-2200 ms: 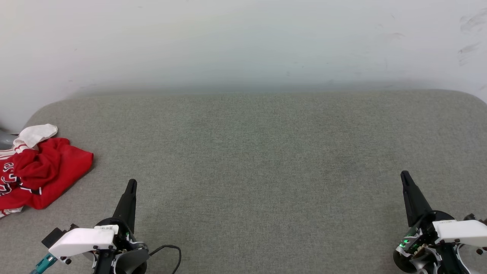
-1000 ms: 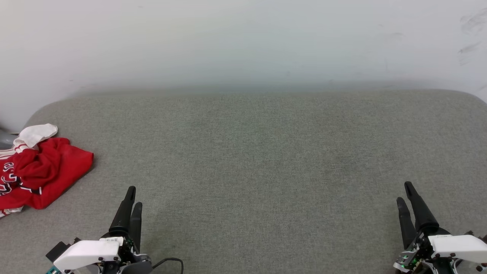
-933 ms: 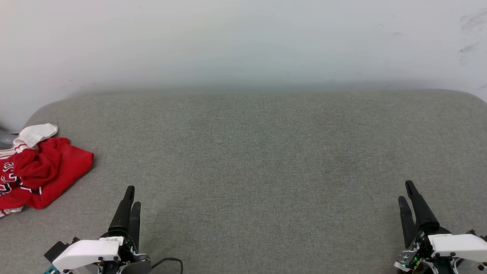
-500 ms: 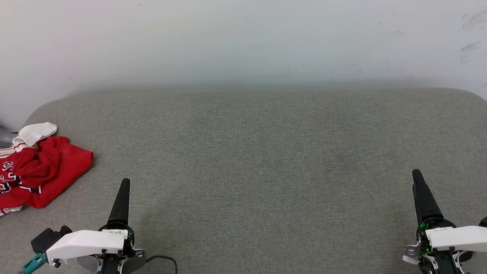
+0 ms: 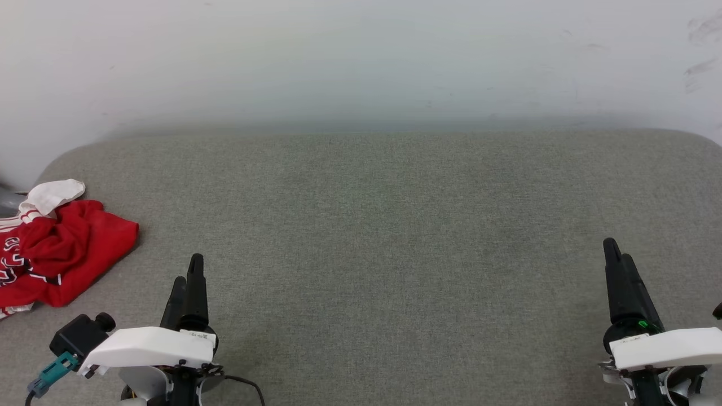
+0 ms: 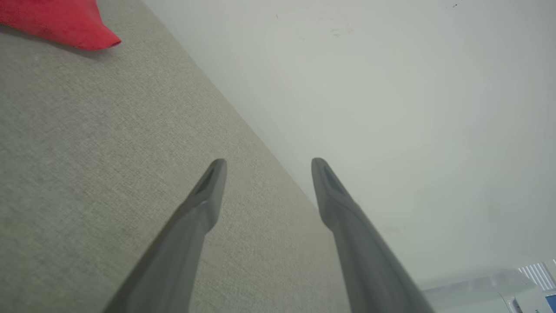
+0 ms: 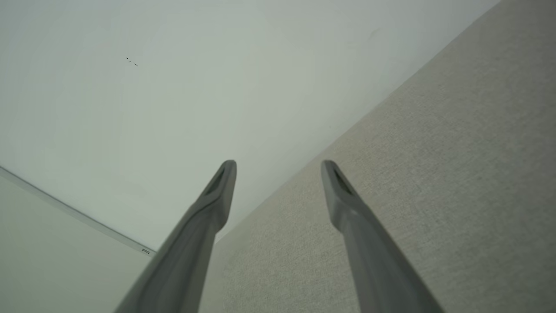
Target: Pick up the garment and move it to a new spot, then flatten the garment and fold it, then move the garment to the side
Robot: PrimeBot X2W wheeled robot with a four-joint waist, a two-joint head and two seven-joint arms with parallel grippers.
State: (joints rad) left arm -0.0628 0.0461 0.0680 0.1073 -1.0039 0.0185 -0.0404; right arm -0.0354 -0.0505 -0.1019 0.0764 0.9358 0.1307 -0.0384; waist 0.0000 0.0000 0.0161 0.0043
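**Grey upholstery, garment heaped at far left, both grippers parted and holding nothing**

Grey woven upholstery [image 5: 361,225] is seen across the full width of the head view, backed by a plain pale wall [image 5: 361,56].

The garment [image 5: 67,248] is found crumpled at the far left edge of the surface. Its red body is heaped on itself, and a white sleeve [image 5: 53,194] is thrown out at the end nearer the wall. The black lettering [image 5: 10,262] is partly cut off by the frame. Nothing about it is spread or folded.

The left gripper [image 5: 188,269] is held low at the near edge, fingers pointed toward the wall. It is set to the right of the garment and well apart from it. In the left wrist view its jaws are shown spread wide, with nothing between them but upholstery and wall. One red corner of the garment [image 6: 56,21] is caught at the upper left of that view.

The right gripper [image 5: 616,252] is held the same way at the near right, far from the garment. Its jaws are likewise parted in the right wrist view, and nothing is grasped.

Judgements:
- The mirrored, low pose is read as a ready stance, and the pickup is judged not yet begun.
- The jaws are presumably kept apart so that a fold of cloth can be pinched on arrival.
- The left arm is judged the natural one to reach, since the heap lies on its side.
- The broad stretch between the grippers is judged the likely new spot, as flattening needs room.
- Part of the heap is out of frame, so its full lie cannot be told.
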